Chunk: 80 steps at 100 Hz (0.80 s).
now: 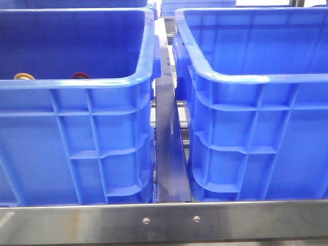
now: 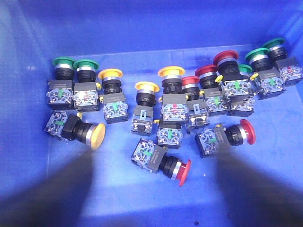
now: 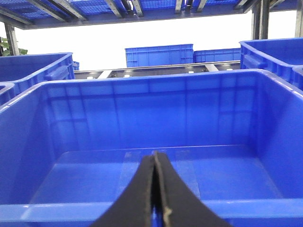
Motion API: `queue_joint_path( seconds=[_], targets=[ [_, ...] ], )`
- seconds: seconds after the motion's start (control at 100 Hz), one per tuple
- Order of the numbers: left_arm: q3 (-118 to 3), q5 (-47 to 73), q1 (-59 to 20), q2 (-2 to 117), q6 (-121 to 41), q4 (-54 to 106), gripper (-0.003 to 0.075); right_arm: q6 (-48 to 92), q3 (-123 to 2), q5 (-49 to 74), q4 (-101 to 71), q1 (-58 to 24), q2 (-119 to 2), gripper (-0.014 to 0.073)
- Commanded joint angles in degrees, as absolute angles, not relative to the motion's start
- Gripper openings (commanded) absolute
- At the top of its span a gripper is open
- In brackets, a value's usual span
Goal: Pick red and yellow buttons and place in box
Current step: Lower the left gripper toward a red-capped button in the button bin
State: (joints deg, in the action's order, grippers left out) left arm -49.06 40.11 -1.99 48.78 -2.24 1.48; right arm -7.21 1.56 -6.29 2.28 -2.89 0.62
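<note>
Steel framing edges the desk (image 1: 169, 221), carrying two blue crates side by side. Printed labels on the switch bodies are too small to read. Right gripper (image 3: 156, 189) hovers with fingers pressed together, empty, over the bare right crate (image 1: 256, 77). Left crate (image 1: 77, 84) holds the buttons: five red (image 2: 182, 170), four yellow (image 2: 97, 135), five green (image 2: 63, 61). Left gripper is open.

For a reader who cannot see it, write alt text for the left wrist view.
A pile of push-button switches with red, yellow and green domed caps lies on the floor of a blue crate. Most stand upright in a rough row; three lie tipped over, a yellow one and two red ones. Two blurred gripper fingers show.
</note>
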Motion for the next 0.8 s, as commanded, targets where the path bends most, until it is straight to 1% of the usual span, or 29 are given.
queue_joint_path(
  seconds=[0.0, 0.2, 0.3, 0.42, 0.57, 0.68, 0.79],
  targets=[
    [-51.19, 35.55, -1.93, 48.66, -2.24, 2.62, 0.0598, -7.22, 0.91, -11.17, 2.82, -2.88, 2.12, -0.0105],
    [-51.77, 33.98, -2.13, 49.43, -2.35, 7.05, 0.0598, -7.22, 0.91, -11.17, 2.82, -2.88, 2.12, -0.0105],
    [-53.57, 35.01, -4.51, 51.84, -2.90, 7.34, 0.0597, -7.22, 0.91, -11.17, 2.82, -2.88, 2.12, -0.0105],
    [-57.05, 35.30, -9.66, 57.04, -2.62, 7.55, 0.0597, -7.22, 0.91, -11.17, 2.82, -2.88, 2.12, -0.0105],
    [-61.43, 33.84, -15.96, 66.02, 1.47, 6.95, 0.0597, -7.22, 0.91, -11.17, 2.82, -2.88, 2.12, -0.0105],
    [-65.18, 33.74, -18.25, 73.26, 4.07, 6.68, 0.0597, -7.22, 0.91, -11.17, 2.82, -2.88, 2.12, -0.0105],
    [-69.08, 33.85, -18.77, 79.65, 5.29, 6.58, 0.0597, -7.22, 0.91, -11.17, 2.82, -2.88, 2.12, -0.0105]
  ],
)
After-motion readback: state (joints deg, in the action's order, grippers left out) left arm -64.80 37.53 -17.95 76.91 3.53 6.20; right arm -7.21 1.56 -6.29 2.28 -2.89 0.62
